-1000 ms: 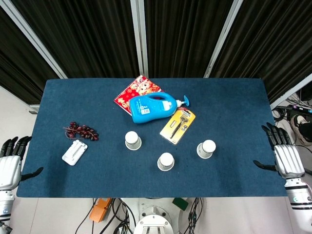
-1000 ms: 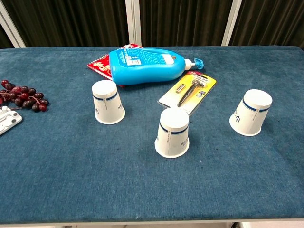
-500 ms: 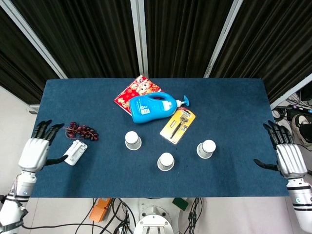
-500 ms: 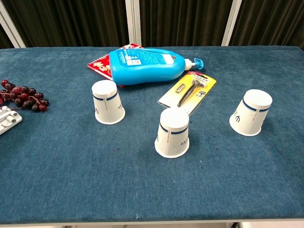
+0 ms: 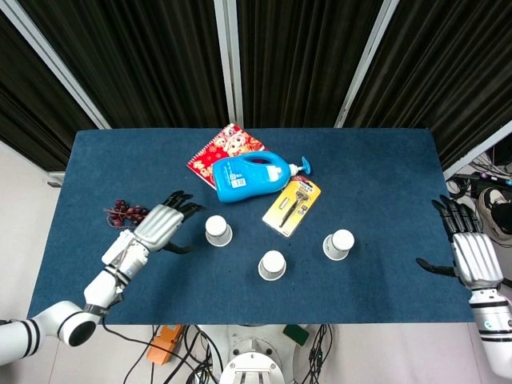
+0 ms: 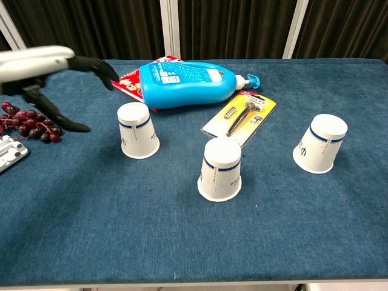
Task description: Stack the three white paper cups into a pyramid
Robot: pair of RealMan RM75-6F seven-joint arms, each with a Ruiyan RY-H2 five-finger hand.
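Over at 9 o'clock on the blue surface (image 5: 376, 172), the left hand (image 5: 164, 222) hovers with fingers spread, holding nothing, just beside the left cup (image 5: 217, 230). Middle cup (image 5: 273, 265) sits at 6, right cup (image 5: 339, 244) at 4, all upside down and apart. Right hand (image 5: 470, 254) is spread too, off the 3 o'clock edge.

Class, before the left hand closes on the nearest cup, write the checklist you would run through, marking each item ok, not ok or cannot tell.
1. Left hand holds nothing, fingers spread: ok.
2. Left cup stands upside down, apart from the hand: ok.
3. Middle cup and right cup upside down, set apart: ok.
4. Blue bottle lies behind the left cup, not touching it: ok.
5. Right hand open, at the table's edge, away from the cups: ok.
6. Fingers level with the cup wall: cannot tell.
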